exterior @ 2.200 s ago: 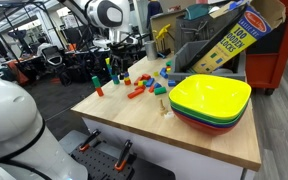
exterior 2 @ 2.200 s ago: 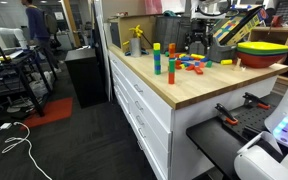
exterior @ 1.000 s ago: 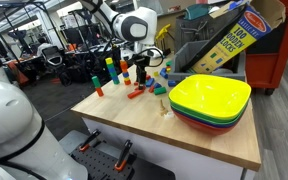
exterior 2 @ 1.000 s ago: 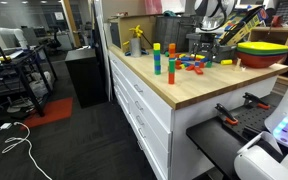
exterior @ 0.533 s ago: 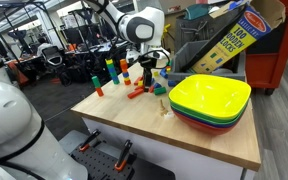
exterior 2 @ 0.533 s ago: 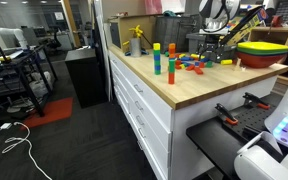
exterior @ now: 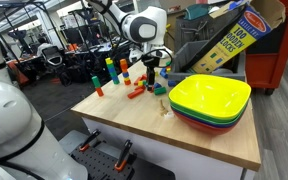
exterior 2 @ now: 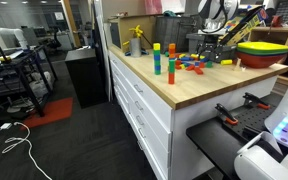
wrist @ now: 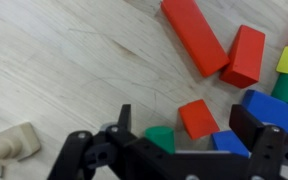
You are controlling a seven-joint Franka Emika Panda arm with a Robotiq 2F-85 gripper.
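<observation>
Your pincer (wrist: 187,128) hangs with its jaws apart over the cluster of toy blocks on the wooden desk (wrist: 74,70). The small red block (wrist: 196,117) lies between the fingers, close against a green block (wrist: 162,137) and just beside a blue block (wrist: 231,143). To do this well, I'd centre on the red one, keep both fingers clear of its neighbours, and descend straight before closing, so nothing gets nudged.
</observation>
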